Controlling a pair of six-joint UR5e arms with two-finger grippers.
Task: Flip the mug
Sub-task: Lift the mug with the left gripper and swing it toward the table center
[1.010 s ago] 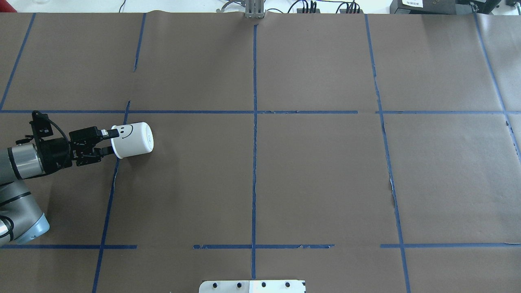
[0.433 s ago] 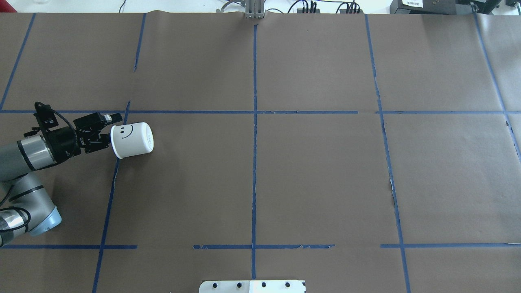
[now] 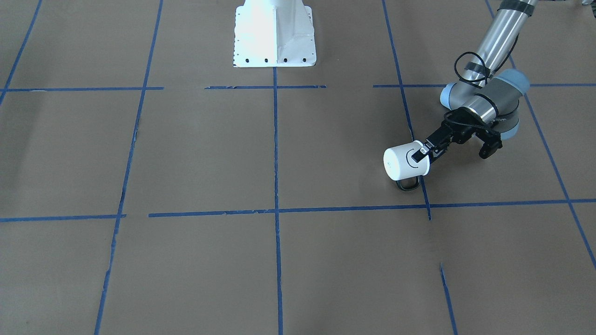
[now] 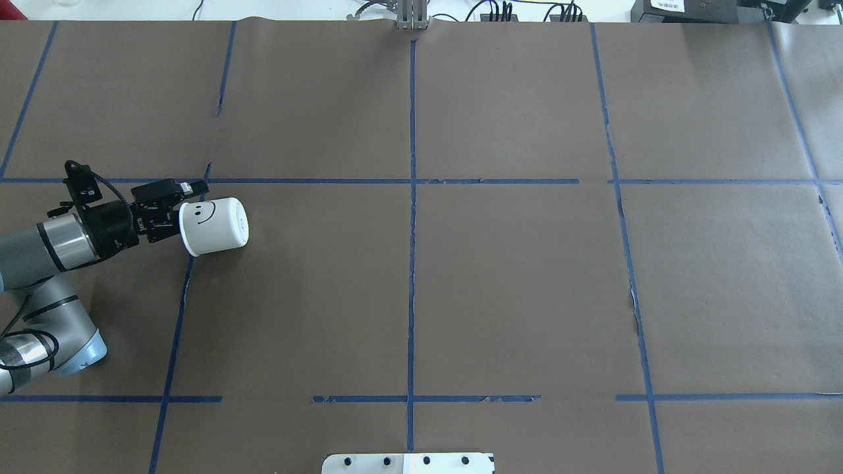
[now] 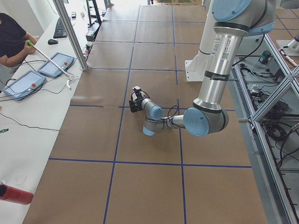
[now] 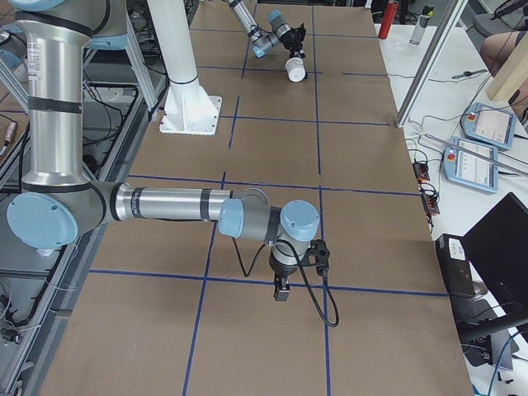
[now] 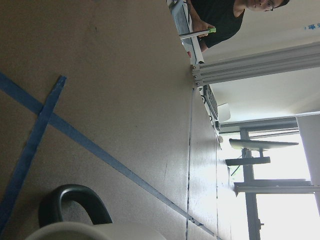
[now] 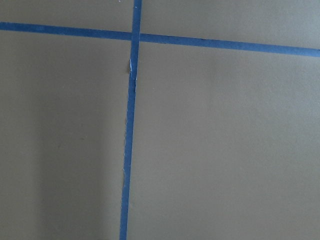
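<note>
The white mug (image 4: 214, 227) lies on its side on the brown table, smiley face up, its open end toward my left arm and its flat base toward the table's middle. It also shows in the front view (image 3: 402, 163), with its black handle (image 3: 408, 185) low on the side away from the robot. My left gripper (image 4: 181, 201) is at the mug's rim, and one finger (image 3: 423, 155) lies over the outer wall by the smiley. It looks open. The left wrist view shows the handle (image 7: 75, 205) and a strip of white rim. My right gripper (image 6: 280, 290) hangs over bare table far off; I cannot tell its state.
Blue tape lines (image 4: 411, 197) grid the brown paper. The robot's white base plate (image 3: 274, 37) stands at the near middle edge. A side table with pendants (image 5: 23, 84) and an operator lies beyond the far edge. A metal post (image 4: 411, 16) stands at the far edge's middle.
My left wrist has rolled and the gripper has shifted toward the far side of the mug's rim. The mug has not moved.
</note>
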